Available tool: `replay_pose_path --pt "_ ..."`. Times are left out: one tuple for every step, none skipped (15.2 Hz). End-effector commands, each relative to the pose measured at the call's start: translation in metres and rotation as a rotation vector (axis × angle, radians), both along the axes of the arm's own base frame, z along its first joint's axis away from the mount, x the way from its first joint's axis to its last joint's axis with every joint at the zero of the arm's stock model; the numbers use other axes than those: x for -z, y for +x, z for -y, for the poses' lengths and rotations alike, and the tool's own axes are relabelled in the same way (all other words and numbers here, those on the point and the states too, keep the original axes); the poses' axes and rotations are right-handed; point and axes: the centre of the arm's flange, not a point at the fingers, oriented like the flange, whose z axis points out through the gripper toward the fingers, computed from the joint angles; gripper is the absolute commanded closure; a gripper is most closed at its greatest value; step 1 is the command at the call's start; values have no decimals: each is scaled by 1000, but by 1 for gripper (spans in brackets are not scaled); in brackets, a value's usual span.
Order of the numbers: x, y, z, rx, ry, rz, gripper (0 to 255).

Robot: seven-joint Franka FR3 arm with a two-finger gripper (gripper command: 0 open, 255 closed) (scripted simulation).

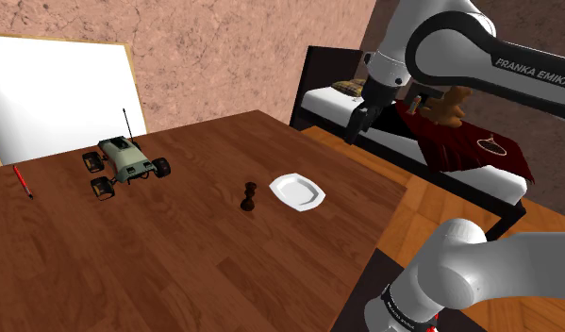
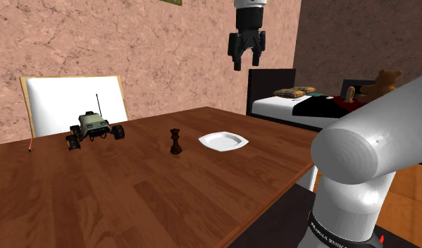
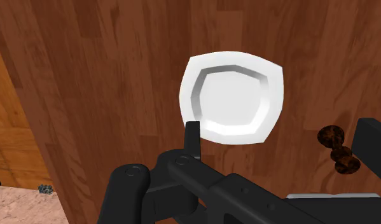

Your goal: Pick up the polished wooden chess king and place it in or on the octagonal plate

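Note:
A dark, glossy wooden chess king [image 1: 249,197] [image 2: 175,141] stands upright on the brown wooden table [image 1: 176,255]. Just beside it, on the shoulder view's right, lies a white octagonal plate [image 1: 297,191] [image 2: 223,141] with nothing on it. My black gripper [image 1: 352,134] [image 2: 246,65] hangs high above the table, over the area of the plate and king, and is open with nothing between its fingers. In the wrist view the plate [image 3: 233,98] lies below the gripper [image 3: 283,141], and the king [image 3: 338,153] stands close to one finger [image 3: 373,143].
A toy off-road truck [image 1: 127,162] [image 2: 95,128] and a red pen [image 1: 23,180] lie further along the table. A white board [image 1: 54,94] leans on the wall behind. A bed [image 2: 308,106] with a teddy bear [image 2: 385,81] stands beyond the table edge [image 1: 393,203].

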Motion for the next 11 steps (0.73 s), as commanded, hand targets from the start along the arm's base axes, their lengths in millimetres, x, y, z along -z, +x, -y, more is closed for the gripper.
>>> replay_pose_path --pt "0 0 0 0 0 0 0" --pt "8 6 -8 8 0 1 0" --pt "16 12 -17 16 1 2 0" --pt "25 19 -25 24 1 3 0" --pt "33 25 -33 32 2 3 0" --pt "41 31 -42 40 2 4 0" --pt "49 38 -50 48 3 5 0" --pt "57 44 -58 56 3 6 0" --pt "66 51 -66 64 4 7 0" --pt "74 58 -74 71 4 8 0" --pt "82 64 -82 79 5 8 0"
